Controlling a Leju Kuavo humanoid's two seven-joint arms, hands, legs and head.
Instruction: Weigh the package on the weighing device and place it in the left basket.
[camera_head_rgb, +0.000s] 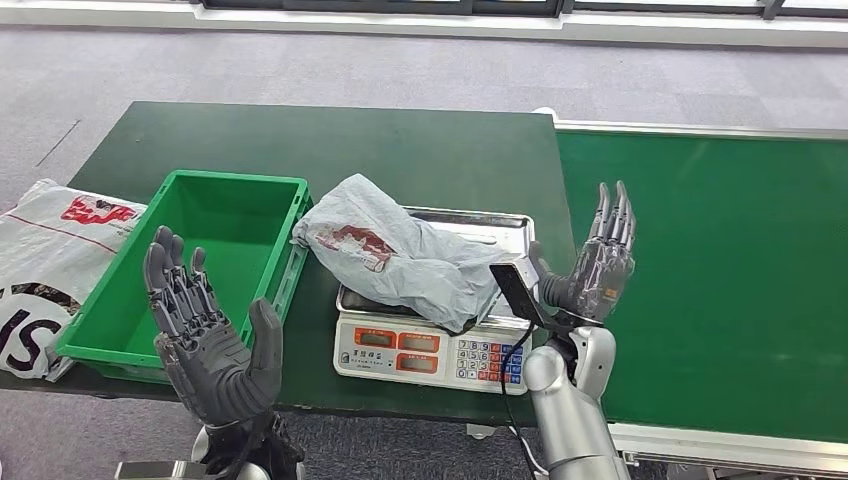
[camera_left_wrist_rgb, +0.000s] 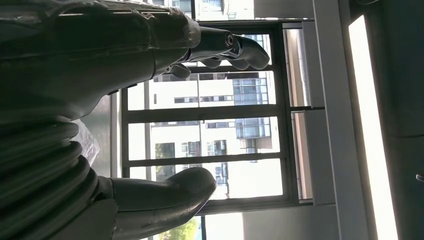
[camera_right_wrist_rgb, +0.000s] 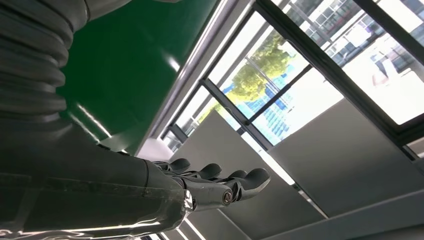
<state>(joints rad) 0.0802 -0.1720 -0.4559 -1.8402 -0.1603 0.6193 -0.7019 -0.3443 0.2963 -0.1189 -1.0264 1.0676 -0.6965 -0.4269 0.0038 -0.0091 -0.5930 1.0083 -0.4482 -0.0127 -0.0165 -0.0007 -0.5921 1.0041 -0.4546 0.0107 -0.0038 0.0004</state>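
A crumpled grey plastic package (camera_head_rgb: 400, 255) with a red print lies on the steel pan of the weighing scale (camera_head_rgb: 432, 352); one end hangs over toward the green basket (camera_head_rgb: 205, 265) on its left. My left hand (camera_head_rgb: 208, 335) is raised in front of the basket, fingers spread, holding nothing. My right hand (camera_head_rgb: 598, 262) stands upright just right of the scale, fingers straight and apart, empty. In the left wrist view the thumb (camera_left_wrist_rgb: 165, 192) and fingers (camera_left_wrist_rgb: 220, 47) are apart against windows. The right wrist view shows the straight fingers (camera_right_wrist_rgb: 220, 182) beside the green belt (camera_right_wrist_rgb: 130, 65).
The scale and basket stand on a dark green table (camera_head_rgb: 330, 145). A green conveyor belt (camera_head_rgb: 720, 270) runs along the right. A white printed bag (camera_head_rgb: 50, 260) lies left of the basket. A black cable (camera_head_rgb: 512, 355) hangs by the scale's right front corner.
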